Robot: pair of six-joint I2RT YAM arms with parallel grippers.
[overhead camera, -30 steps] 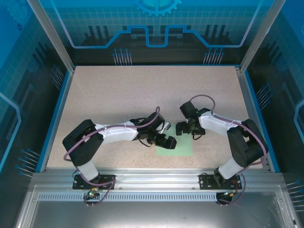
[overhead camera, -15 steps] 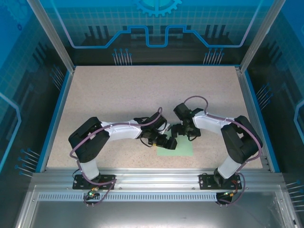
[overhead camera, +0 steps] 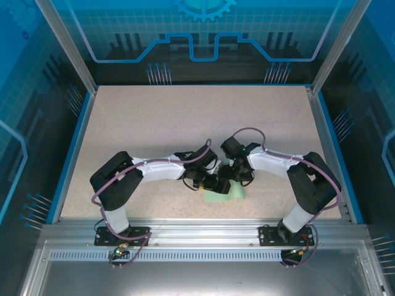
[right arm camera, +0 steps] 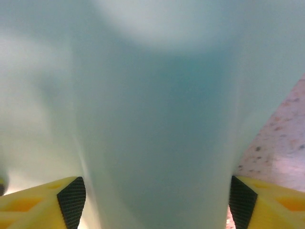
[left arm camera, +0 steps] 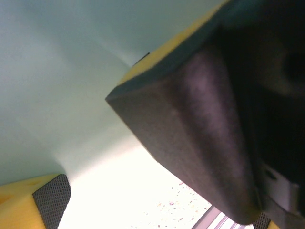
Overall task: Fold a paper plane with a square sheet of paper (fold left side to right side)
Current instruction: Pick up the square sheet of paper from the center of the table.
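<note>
Left jaws stand wide open, yellow fingers tipped with black cross-hatched pads [left arm camera: 50, 200] set far apart over the paper. The right jaws straddle a raised hump of it, their own pads [right arm camera: 71, 200] close against either flank; whether they have pinched it I cannot tell.

A second ago the square sheet of paper [overhead camera: 237, 192] lay flat on the surface [overhead camera: 185, 123], its outline partly hidden by the two wrists. Now less green shows from above, and a pale rounded bulge stands up along its right side. The right arm [overhead camera: 278, 163] has swung leftward until its wrist sits just beside that of the left arm [overhead camera: 154, 169].

The sheet sits near the front edge of the surface, under both wrists. It is thin, matte, pale mint-green and unmarked, bending in soft curves with no sharp crease visible. The surface is beige and finely speckled. Both arms have white shells, black joints and looping purplish cables. A dark matte wedge [left arm camera: 200, 133] with a yellow edge looms in the left wrist view.
</note>
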